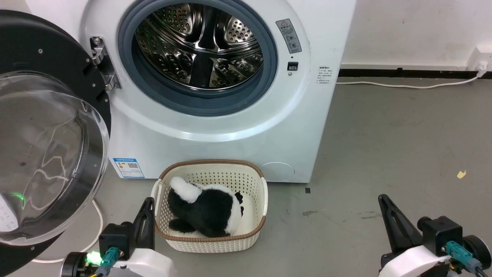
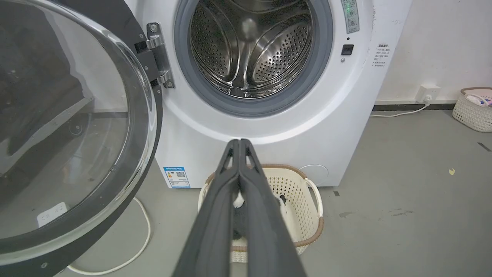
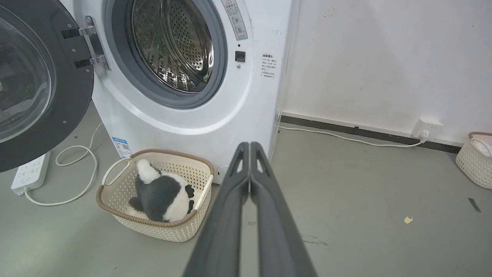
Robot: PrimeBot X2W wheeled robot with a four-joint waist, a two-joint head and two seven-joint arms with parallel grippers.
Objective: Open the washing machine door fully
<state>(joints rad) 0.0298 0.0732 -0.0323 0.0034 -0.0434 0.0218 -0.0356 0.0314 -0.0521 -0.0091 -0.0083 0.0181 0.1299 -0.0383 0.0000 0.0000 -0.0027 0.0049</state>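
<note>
At the far left the washing machine door [image 1: 50,146] hangs swung out on its metal hinge [image 1: 103,63]. Its inner face and bulging glass bowl are turned toward the robot, well clear of the steel drum mouth [image 1: 198,50]. Judged from that, the opening step looks done or all but done (whether the hinge has any travel left cannot be told from here). To the right of the bowl's lower edge, near it but not touching, the left gripper [image 2: 239,143] hovers with its two dark fingers pressed together along their length, holding nothing. It points over the cream basket [image 1: 215,243], where a black-and-white plush toy [image 1: 207,209] lies in front of the machine. If more swing is wanted, the next move would call for that gripper to travel left to the door's outer rim and nudge it back toward the machine's side. The closed fingers would serve as a blunt pusher, with care needed not to slip on the glossy surface. Otherwise nothing more than keeping clear is needed. At the far right the right gripper [image 3: 250,145] is likewise closed on nothing, over the grey floor [image 1: 384,134], well apart from the door, with the basket between them.
</note>
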